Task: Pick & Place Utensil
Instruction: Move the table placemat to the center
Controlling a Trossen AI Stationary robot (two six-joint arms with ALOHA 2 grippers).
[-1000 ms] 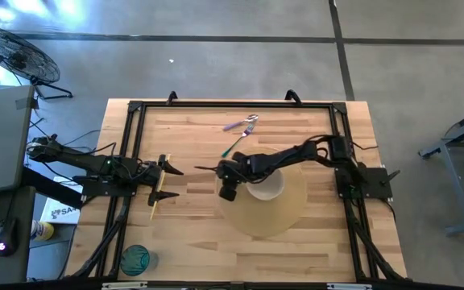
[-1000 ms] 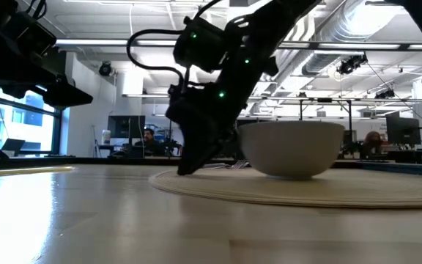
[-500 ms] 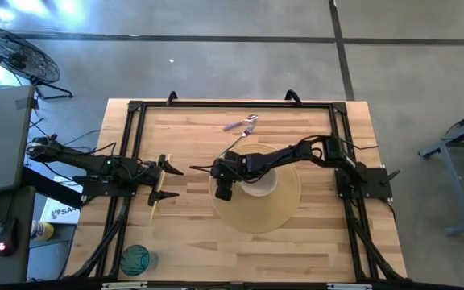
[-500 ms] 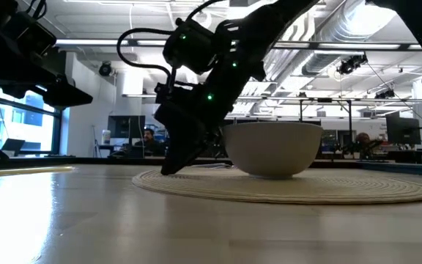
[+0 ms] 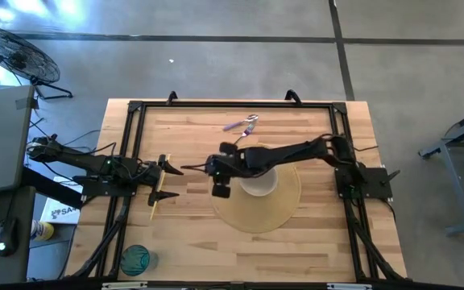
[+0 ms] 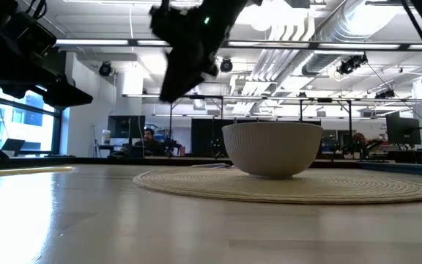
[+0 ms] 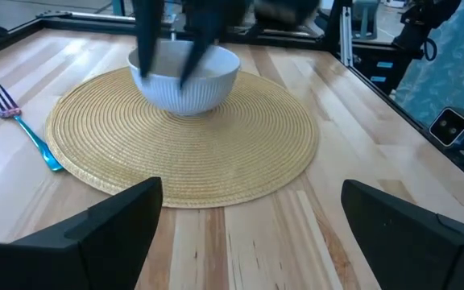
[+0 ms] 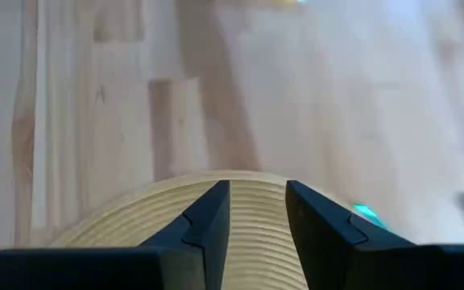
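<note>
1. The right gripper (image 5: 193,168) hangs in the air above the left edge of the round woven mat (image 5: 256,208), reaching in from the right side of the table (image 5: 192,242). Its fingers (image 8: 216,221) sit close together with a narrow gap and nothing between them.
2. A white bowl (image 6: 272,149) stands upright on the mat, partly under the right arm when seen from above.
3. The fork (image 5: 238,143), with a blue handle, lies flat on the bare wood just beyond the mat's far edge, beside a purple-handled utensil (image 5: 240,124).
4. The left gripper (image 5: 170,182) waits at the table's left side, fingers spread wide and empty.
</note>
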